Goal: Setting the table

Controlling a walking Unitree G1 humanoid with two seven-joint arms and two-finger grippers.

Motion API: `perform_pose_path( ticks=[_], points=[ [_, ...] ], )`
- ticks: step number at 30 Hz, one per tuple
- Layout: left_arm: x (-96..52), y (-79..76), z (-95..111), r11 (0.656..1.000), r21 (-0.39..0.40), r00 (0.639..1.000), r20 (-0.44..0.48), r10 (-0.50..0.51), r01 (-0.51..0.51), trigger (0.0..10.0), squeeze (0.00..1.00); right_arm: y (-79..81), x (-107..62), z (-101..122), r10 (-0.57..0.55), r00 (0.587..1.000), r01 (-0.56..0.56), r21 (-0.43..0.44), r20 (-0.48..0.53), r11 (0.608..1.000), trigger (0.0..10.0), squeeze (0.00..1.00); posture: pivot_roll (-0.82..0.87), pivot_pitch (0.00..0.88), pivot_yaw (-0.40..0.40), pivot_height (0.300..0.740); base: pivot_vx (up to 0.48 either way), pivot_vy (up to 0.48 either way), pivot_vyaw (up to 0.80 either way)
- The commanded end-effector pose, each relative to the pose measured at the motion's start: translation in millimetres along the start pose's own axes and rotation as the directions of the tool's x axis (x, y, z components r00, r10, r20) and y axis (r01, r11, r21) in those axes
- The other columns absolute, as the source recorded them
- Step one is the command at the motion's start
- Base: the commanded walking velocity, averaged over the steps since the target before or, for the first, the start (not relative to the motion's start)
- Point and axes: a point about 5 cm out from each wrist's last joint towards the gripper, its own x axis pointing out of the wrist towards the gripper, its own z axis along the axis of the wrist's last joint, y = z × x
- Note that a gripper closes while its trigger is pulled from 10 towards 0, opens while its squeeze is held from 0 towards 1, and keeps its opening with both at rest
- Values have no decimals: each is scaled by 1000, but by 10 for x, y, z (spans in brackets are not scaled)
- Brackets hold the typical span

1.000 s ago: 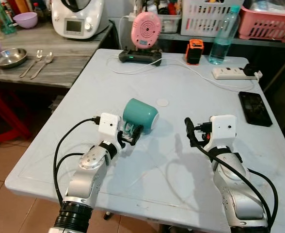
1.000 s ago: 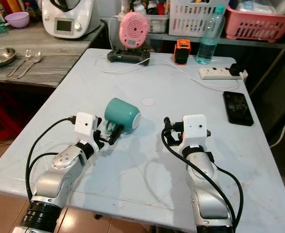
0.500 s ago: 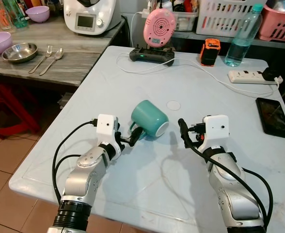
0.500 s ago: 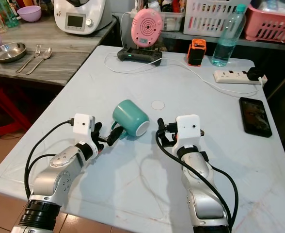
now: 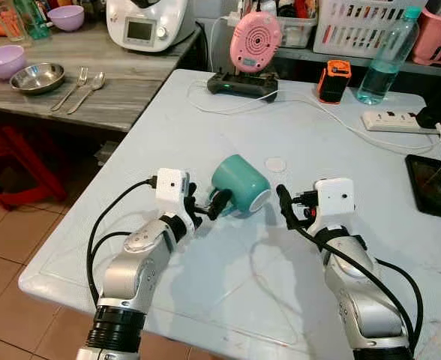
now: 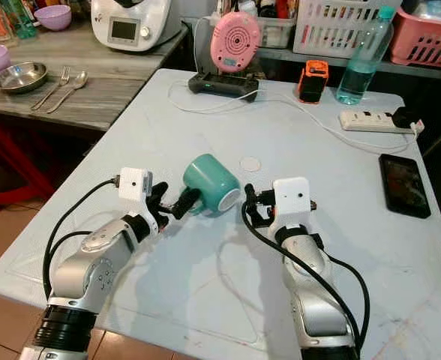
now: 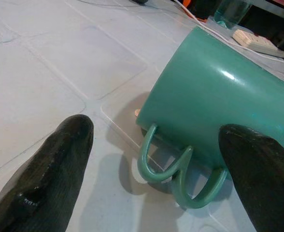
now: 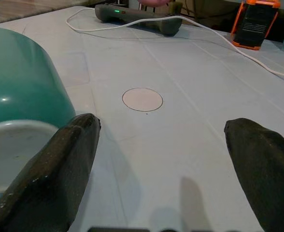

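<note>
A teal mug (image 5: 240, 184) lies on its side near the middle of the pale surface (image 5: 168, 127), its closed base turned toward my right arm and its handle resting down against the surface on the side facing my left arm. My left hand (image 5: 205, 208) sits just beside the handle with its two black fingers (image 7: 45, 169) spread apart, holding nothing; one finger reaches up close to the mug's wall. My right hand (image 5: 284, 206) rests just beside the mug's base, its fingers (image 8: 50, 169) also wide apart and empty. A small round white disc (image 5: 276, 163) lies just beyond the mug, toward the far edge.
</note>
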Motion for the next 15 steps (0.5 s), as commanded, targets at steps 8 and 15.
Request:
perform_pose_path(
  ticks=[8,15],
  points=[
    [-53,-11,-189,998,-27,981,-183,-58,54,10000,0,13,22,6,10,1000,-10,12,-2,1000,10000,0,-68,98,25,740,0,0,0],
    [-63,-69,-262,992,-105,972,-219,-86,64,0,0,28,24,-4,14,1000,-14,13,-7,1000,10000,0,-68,98,28,740,0,0,0]
  ],
)
